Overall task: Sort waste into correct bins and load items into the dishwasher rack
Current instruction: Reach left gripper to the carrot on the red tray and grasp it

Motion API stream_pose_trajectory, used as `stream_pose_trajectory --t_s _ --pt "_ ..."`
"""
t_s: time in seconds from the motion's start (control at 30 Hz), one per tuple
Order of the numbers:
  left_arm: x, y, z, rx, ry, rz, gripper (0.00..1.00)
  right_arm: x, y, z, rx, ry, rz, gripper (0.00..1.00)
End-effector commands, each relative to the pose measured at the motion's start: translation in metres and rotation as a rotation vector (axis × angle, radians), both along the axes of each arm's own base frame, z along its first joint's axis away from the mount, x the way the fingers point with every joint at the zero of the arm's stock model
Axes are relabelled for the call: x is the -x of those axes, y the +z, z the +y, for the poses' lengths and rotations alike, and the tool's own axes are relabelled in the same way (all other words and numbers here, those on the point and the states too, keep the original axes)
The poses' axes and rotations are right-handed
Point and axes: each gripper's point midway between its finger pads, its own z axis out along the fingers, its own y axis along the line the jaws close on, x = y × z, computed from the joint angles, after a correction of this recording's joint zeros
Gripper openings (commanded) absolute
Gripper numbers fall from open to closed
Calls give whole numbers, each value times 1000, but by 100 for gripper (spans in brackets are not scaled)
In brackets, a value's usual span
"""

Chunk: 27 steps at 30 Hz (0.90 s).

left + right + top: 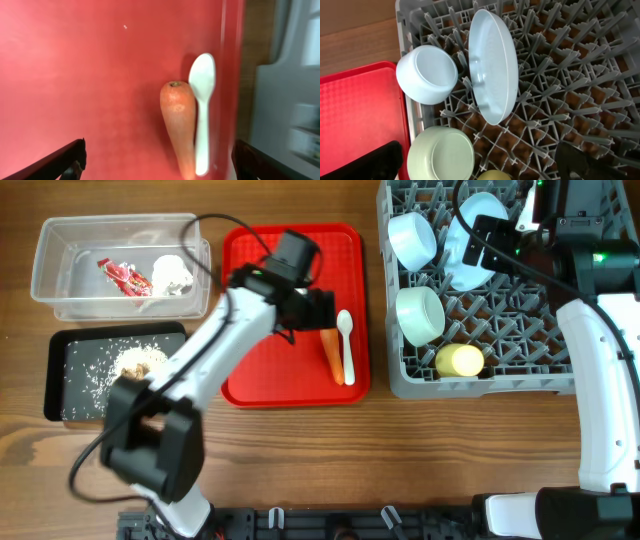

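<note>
Currently | left gripper [159, 148] is being held spread above carrot [177, 122] | right gripper [480, 152] is being held spread above dishwasher rack [570, 75]

Beside the carrot [178, 125], away from the white spoon [202, 100], bare red tray [75, 75] gives me room. The white spoon lies against its other side, tray rim just beyond.

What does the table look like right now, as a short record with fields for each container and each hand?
red tray: carrot and white spoon, side by side
clear tub: snack wrapper, tissue
black tray: rice grains, food lump
rack: plate on edge, blue bowl, green bowl, yellow cup
left hand: open, empty, above carrot and spoon
right hand: open, empty, above rack
</note>
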Motion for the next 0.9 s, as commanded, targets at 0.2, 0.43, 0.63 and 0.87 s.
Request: stream_pose_trajectory --t_s 0.2,0.43,0.63,0.87 --pt "13 -55 -22 -123 -137 51 92 5 3 -2 1 -19 1 100" --pt "15 -59 -23 -150 -246 42 87 5 3 -2 1 -20 1 100" --pt "19 -80 -21 -185 -346 77 84 6 2 -2 1 -19 6 100" --pt "17 -95 -22 -194 -363 85 78 7 1 -2 3 -17 13 100"
